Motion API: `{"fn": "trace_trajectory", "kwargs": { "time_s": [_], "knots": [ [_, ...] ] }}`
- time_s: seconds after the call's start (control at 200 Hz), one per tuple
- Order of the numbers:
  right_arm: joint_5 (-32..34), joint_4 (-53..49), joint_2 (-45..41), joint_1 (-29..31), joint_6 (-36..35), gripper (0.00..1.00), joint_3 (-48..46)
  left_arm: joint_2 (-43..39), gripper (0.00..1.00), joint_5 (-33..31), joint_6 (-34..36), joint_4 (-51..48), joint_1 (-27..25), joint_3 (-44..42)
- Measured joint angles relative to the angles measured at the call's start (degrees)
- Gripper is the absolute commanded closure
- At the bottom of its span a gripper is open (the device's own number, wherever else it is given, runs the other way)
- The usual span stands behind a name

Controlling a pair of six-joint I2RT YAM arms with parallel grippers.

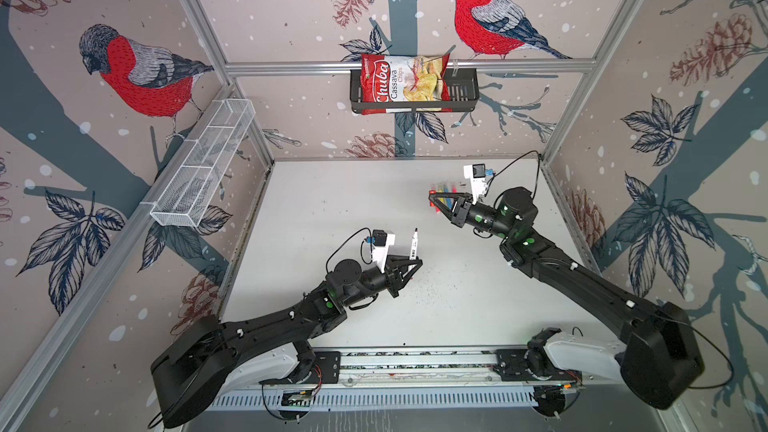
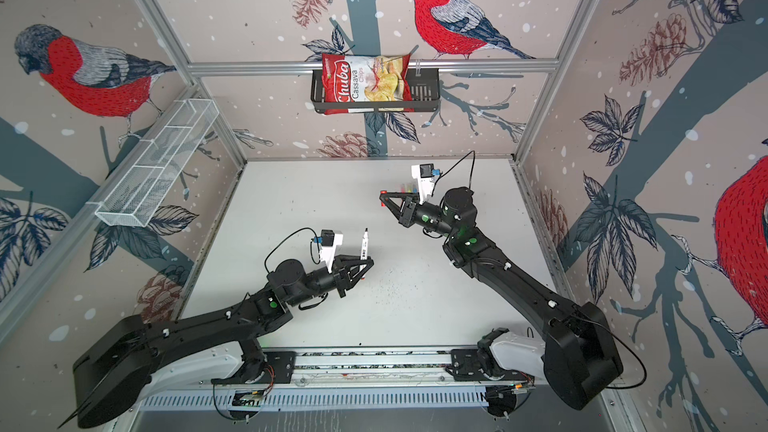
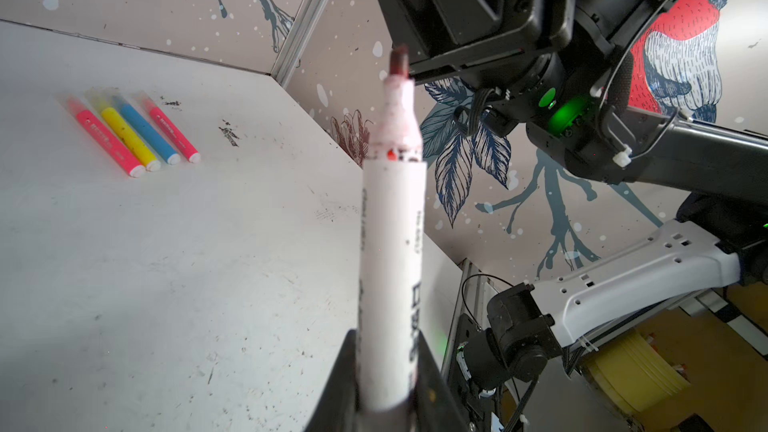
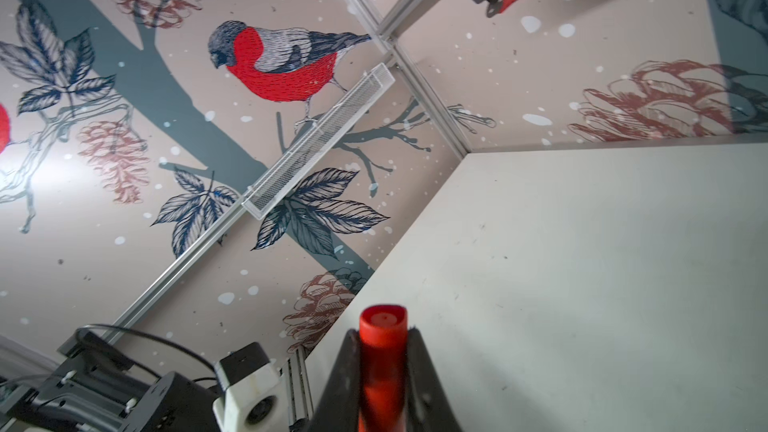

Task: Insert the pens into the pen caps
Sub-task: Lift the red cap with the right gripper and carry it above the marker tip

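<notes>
White marker [image 1: 414, 245] stands tip-up, clamped in the left gripper [image 1: 412, 266], near the centre in both top views. Further up and right, the right gripper [image 1: 433, 200] pinches the red cap [image 4: 382, 347]. Best to line the cap's mouth squarely over the tip, then push straight.

We look down from high overhead in both top views, sharing the whole table [image 1: 332, 201], left arm [image 1: 270, 322] and right arm [image 1: 582, 276]. Each wrist view looks from close behind its own jaws, across the table toward the other arm.
</notes>
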Motion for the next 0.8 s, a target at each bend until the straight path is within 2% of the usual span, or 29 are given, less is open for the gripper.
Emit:
{"fn": "trace_trajectory", "kwargs": {
  "time_s": [0.405, 0.8],
  "knots": [
    [1.88, 5.27, -0.85, 4.98, 1.27, 0.86, -1.81, 0.94, 1.00, 0.33, -0.52, 2.60, -1.16, 1.25],
    [3.13, 7.19, -2.84, 7.34, 1.29, 0.86, -3.78, 1.18, 1.00, 0.15, -0.90, 3.85, -1.18, 2.16]
  ]
}}
